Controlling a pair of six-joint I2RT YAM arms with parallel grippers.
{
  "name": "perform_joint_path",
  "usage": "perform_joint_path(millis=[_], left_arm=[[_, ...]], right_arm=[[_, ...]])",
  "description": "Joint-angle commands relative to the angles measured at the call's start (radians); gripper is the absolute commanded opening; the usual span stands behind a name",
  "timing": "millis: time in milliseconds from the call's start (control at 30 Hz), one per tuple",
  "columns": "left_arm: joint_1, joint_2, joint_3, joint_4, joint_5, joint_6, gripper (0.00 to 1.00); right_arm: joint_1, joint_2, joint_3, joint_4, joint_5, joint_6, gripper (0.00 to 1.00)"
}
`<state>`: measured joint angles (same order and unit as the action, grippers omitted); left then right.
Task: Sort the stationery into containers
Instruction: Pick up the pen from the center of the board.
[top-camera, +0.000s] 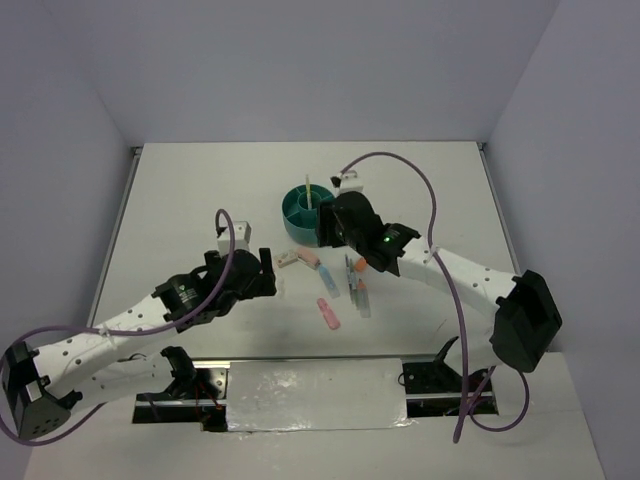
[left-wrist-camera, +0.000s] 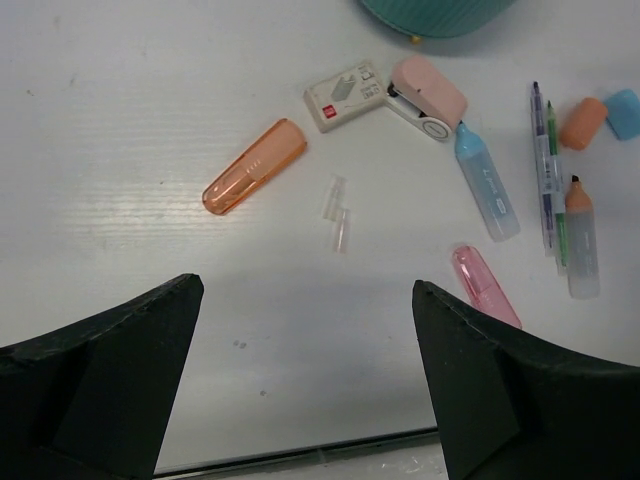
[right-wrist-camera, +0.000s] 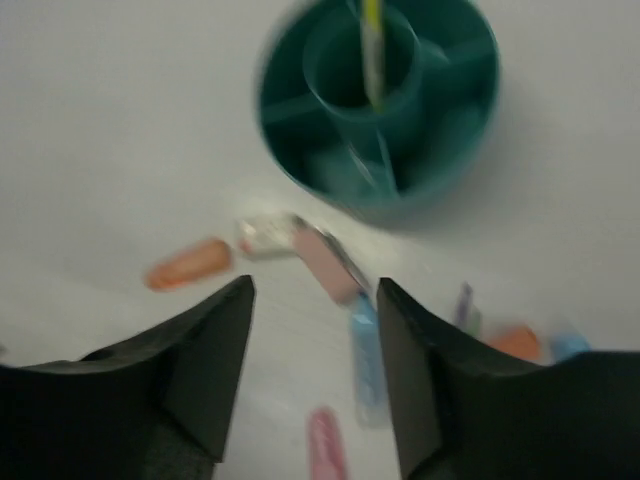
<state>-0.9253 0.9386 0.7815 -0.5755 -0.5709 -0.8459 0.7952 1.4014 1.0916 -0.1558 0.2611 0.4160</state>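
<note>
Fingers on my right hang apart and empty above the teal organizer, yellow pencil upright in its centre cup; left fingers gape empty near the orange cap on the worktop. I'd straddle its narrow width, centred, before closing

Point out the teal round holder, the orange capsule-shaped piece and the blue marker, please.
teal round holder (top-camera: 298, 234), top view, on its outer wall.
orange capsule-shaped piece (left-wrist-camera: 254, 166), left wrist view, on the middle of its body.
blue marker (left-wrist-camera: 487, 182), left wrist view, on its barrel.
</note>
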Motion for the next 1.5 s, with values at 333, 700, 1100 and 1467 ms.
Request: perform_joint_path(millis=[333, 700, 1100, 1467], left_arm=[[0.051, -0.060, 0.093, -0.093, 0.104, 0.105, 0.99], [0.052, -0.046, 0.041, -0.066, 0.135, 0.128, 0.99], [0.052, -0.041, 0.033, -0.061, 0.135, 0.131, 0.99], [0.052, -0.044, 0.013, -0.055, 0.143, 0.125, 0.99]], right_arm=[[-0.039, 0.185, -0.058, -0.277, 0.032, 0.075, 0.51], [-0.068, 0.261, -0.055, -0.251, -0.008, 0.072, 0.47], [-0.068, 0.301, -0.065, -0.225, -0.033, 0.086, 0.41], [-0.059, 0.350, -0.073, -0.217, -0.036, 0.115, 0.35]])
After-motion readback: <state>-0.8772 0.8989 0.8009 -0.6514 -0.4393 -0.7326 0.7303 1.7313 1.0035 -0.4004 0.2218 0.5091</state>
